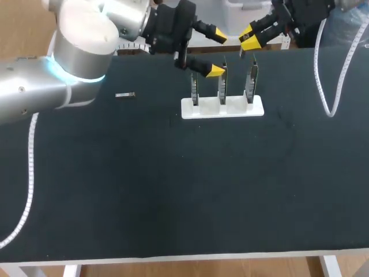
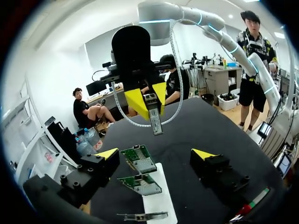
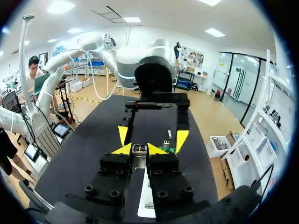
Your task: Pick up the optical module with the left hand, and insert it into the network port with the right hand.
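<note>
My right gripper is shut on a small silver optical module, whose free end points down toward the table. In the left wrist view the same module hangs from the right gripper, above and beyond the network cards. These cards stand upright in a white stand at the table's far middle. My left gripper is wide open and holds nothing; it hovers over the stand's left and middle cards, just left of the right gripper. In its own view the left gripper has the cards between its spread fingers.
A second small silver module lies on the black table left of the stand. A white cable hangs over the table's far right, and another runs along the left side.
</note>
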Available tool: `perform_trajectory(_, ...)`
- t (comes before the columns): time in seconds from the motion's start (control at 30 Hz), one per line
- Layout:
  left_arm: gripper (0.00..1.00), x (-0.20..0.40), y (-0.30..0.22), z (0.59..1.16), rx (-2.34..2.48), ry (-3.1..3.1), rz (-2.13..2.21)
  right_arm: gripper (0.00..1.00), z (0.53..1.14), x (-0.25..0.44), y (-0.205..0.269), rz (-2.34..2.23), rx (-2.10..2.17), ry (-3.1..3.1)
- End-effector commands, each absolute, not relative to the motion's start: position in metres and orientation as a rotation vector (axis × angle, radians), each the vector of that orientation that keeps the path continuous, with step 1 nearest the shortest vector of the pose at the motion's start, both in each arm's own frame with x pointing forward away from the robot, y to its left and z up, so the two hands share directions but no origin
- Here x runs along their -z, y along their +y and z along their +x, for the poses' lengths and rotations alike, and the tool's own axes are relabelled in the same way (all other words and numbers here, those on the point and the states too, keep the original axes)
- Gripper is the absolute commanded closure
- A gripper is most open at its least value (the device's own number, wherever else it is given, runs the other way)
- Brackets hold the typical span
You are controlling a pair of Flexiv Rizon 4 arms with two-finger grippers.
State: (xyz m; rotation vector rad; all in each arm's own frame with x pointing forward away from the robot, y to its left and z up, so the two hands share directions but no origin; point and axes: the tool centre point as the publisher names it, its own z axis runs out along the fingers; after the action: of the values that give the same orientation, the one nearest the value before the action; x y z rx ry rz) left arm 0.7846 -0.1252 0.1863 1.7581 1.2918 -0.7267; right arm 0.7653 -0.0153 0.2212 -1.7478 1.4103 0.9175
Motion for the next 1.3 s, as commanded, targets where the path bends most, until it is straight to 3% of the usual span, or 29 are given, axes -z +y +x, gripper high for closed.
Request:
perform_trajectory(0.03,0.0,-0.199,-0.134,0.803,0.714,1.327,1.862,1.0,0.764,-0.222,-0.016,-1.746,-0.913,1.411)
perform_trajectory(1.3,0.0,-0.177,-0.096,0.793,0.725,1.468,1.836,1.0,0.764,-0.222,-0.016,-1.746,-0.913,1.411)
